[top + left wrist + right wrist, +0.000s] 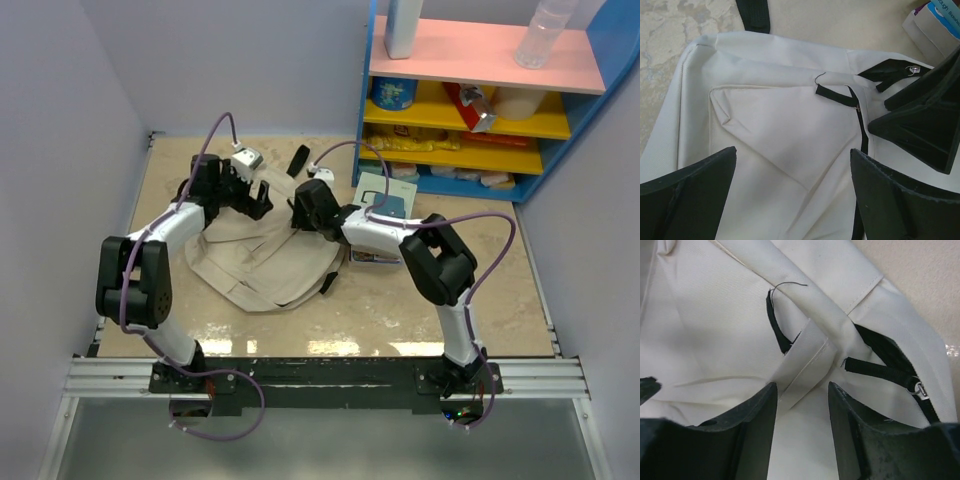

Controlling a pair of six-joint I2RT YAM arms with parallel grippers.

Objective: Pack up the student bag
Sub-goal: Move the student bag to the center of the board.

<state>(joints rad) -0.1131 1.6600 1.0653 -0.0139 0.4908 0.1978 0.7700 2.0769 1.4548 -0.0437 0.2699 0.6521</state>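
Note:
The student bag (262,258) lies flat on the table, beige with black trim. My left gripper (252,200) hovers over its far left part, and in the left wrist view that gripper (793,152) is open wide above bare bag fabric (775,120). My right gripper (303,212) is at the bag's far right corner. In the right wrist view its jaws (802,386) stand partly closed on either side of a beige fabric band (810,347), with a gap still showing. A black strap (880,369) and a metal zipper pull (920,389) lie just to the right.
Flat books (385,205) are stacked right of the bag, under the right forearm; one corner of the books (940,20) shows in the left wrist view. A blue and yellow shelf (480,100) with bottles and packets stands at the back right. A black strap (298,160) lies behind the bag.

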